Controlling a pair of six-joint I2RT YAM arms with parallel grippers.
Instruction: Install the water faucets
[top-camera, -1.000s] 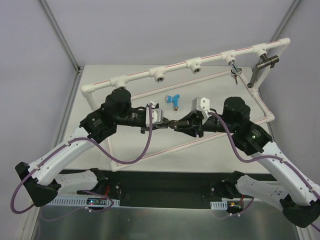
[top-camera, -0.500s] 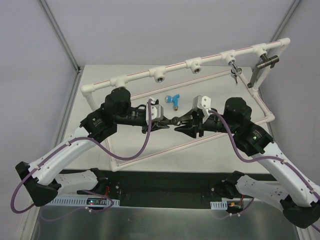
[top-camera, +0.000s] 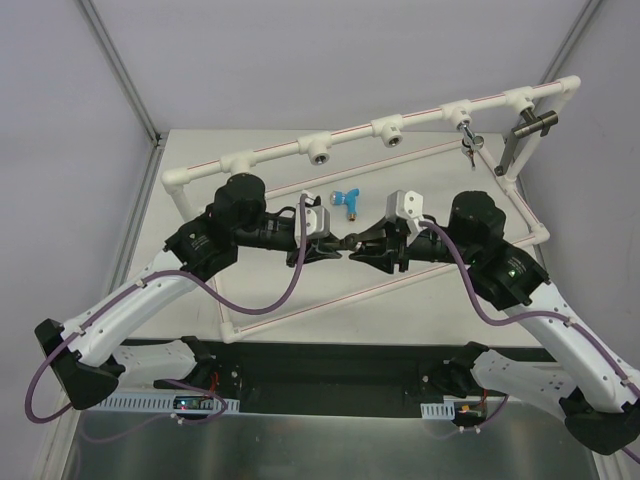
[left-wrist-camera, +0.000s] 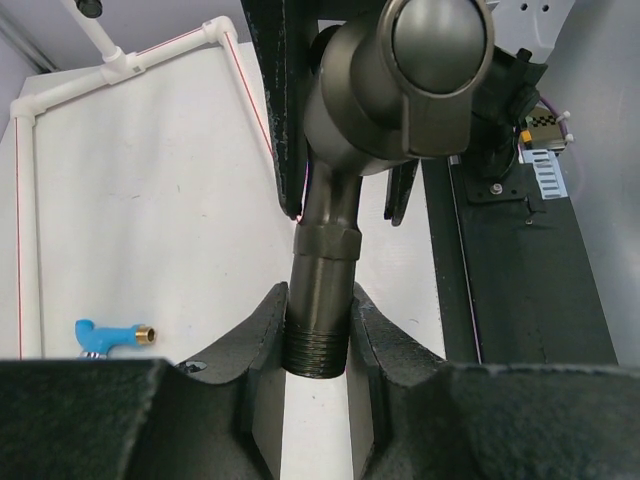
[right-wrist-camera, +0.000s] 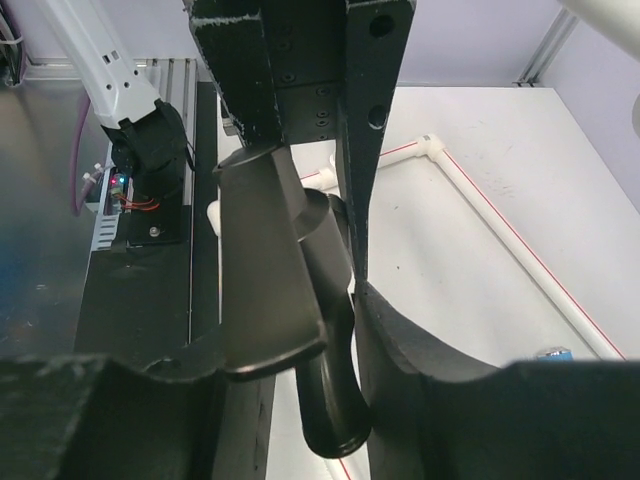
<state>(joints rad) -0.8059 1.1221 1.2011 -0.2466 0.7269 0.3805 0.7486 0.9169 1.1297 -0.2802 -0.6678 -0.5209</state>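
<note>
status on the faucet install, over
Left gripper shut and right gripper closing on dark grey faucet, between them. Blue faucet loose on table. Nothing else between them and pipe frame.

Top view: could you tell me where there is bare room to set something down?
Bare: between blue faucet, rail and right arm; far-left corner behind the rail. Crowded: centre, where left gripper holds and right gripper closes on grey faucet.

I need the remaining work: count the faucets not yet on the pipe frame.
2. The grey faucet is clamped by its threaded end in the left pincer, mid-table. The blue faucet lies on the table just beyond. Others may be hidden.
</note>
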